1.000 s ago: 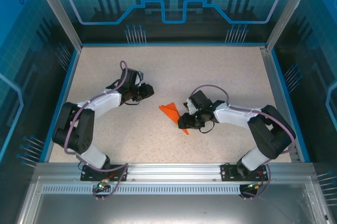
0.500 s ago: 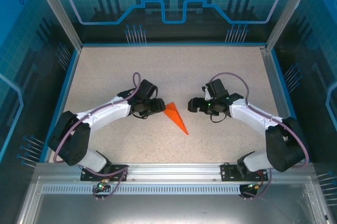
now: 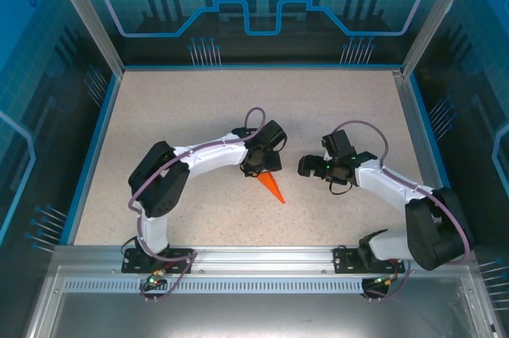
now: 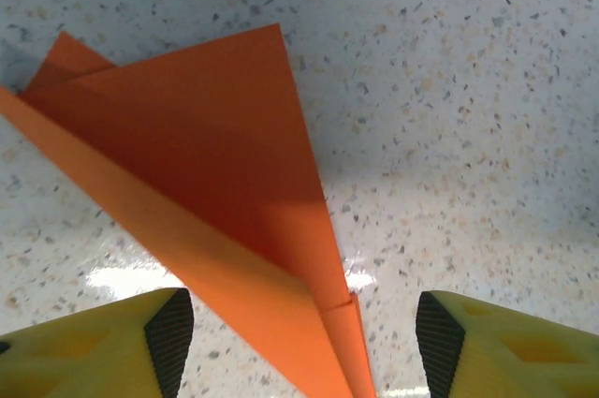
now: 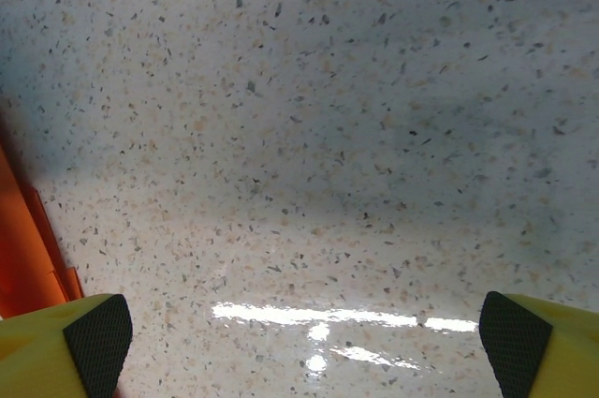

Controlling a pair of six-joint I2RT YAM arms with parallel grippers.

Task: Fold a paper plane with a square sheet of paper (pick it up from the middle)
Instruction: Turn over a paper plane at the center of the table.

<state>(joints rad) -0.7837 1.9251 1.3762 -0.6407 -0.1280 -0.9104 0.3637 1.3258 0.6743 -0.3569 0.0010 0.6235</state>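
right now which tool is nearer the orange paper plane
Left. The left tool hangs over the paper plane, fingers either side of it; the right tool sits off to its right, apart from it.

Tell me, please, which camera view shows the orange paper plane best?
The left wrist view: the paper plane lies close and sharp, folds clear, between the left gripper's open fingers. The top external view shows just its pointed end below that gripper; the right wrist view catches a sliver at the left edge.
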